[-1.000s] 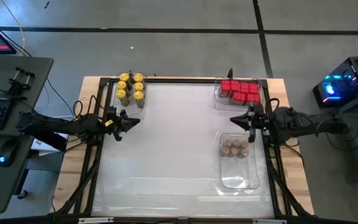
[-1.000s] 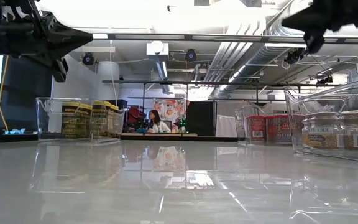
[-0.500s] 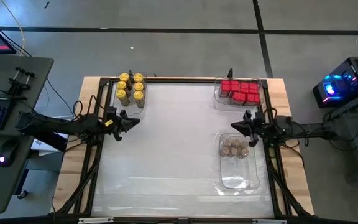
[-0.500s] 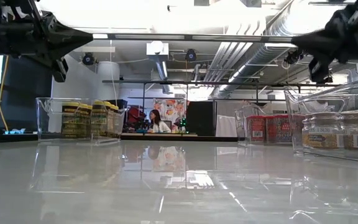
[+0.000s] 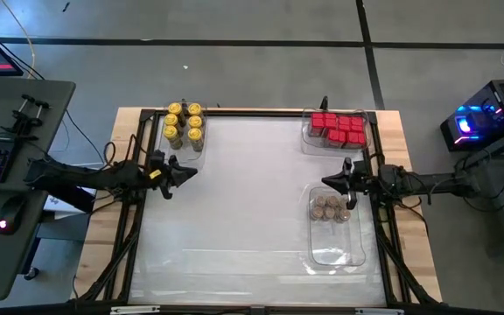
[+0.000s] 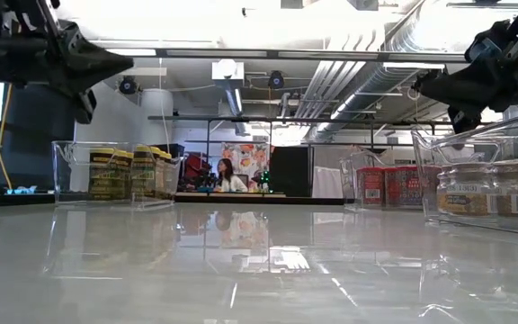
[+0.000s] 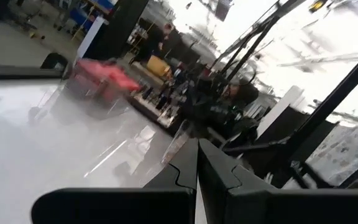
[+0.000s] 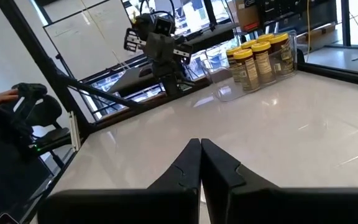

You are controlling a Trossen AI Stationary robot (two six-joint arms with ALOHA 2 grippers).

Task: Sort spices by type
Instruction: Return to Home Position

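High view: yellow-lidded jars (image 5: 185, 123), red boxes (image 5: 338, 127) and brown-lidded jars (image 5: 329, 206) stand upright; left gripper (image 5: 192, 171) and right gripper (image 5: 325, 181) hang closed, empty.

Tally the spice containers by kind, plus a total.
yellow-lidded jars: 6
red boxes: about 8 (packed too tight for a firm count)
brown-lidded jars: about 6
Total: about 20
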